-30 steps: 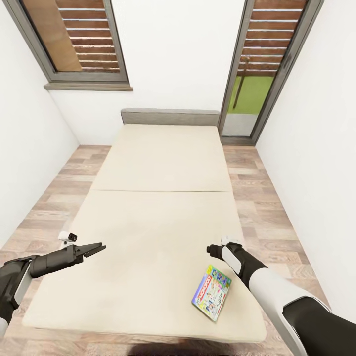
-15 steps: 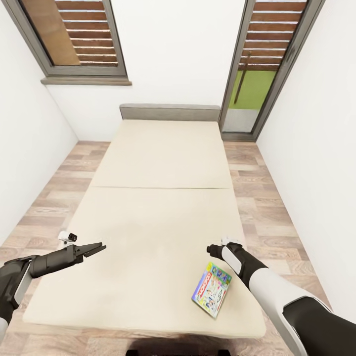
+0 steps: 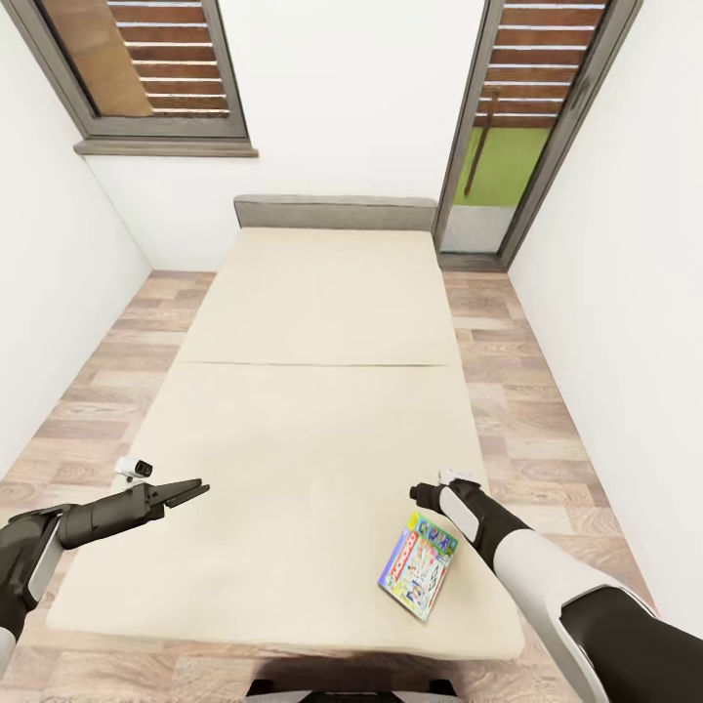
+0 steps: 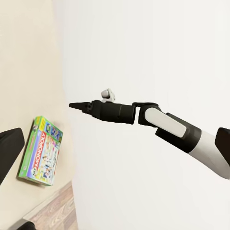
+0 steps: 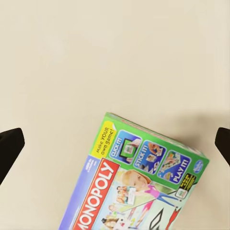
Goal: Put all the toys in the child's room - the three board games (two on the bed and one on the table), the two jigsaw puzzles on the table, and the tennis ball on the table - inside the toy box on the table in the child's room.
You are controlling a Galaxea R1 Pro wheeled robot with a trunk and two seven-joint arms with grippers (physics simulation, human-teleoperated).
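Board game point(image 3: 419, 574) in sight: a thin flat box with a green edge and a busy cartoon lid that reads MONOPOLY, lying flat on the beige mattress of the bed point(image 3: 312, 410), near the foot end and over toward the robot's right-hand corner. It sits at a slant to the mattress edges.

Right gripper point(image 3: 414, 492) hangs above the mattress just beyond the game's far end, apart from the box and not touching it. From the head camera its fingers point away in a dark bunch, and I cannot tell how wide they stand; the left wrist camera catches that same gripper point(image 4: 72, 105) from the side as one dark tapered tip. The right wrist camera looks straight down on the lid point(image 5: 139, 182), with two dark fingertips point(image 5: 9, 148) at the opposite edges of the frame, well apart from one another.

Left gripper point(image 3: 193, 488) is out over the mattress on the robot's left, far from the box, its two thin black fingers standing wide open, holding nothing.

Up at the head of the bed there's a low grey headboard point(image 3: 335, 211) against the white wall, a dark-framed window point(image 3: 146, 78) on one side, a tall glazed door point(image 3: 517, 127) on the other, and wood-plank floor point(image 3: 517, 391) down both flanks.
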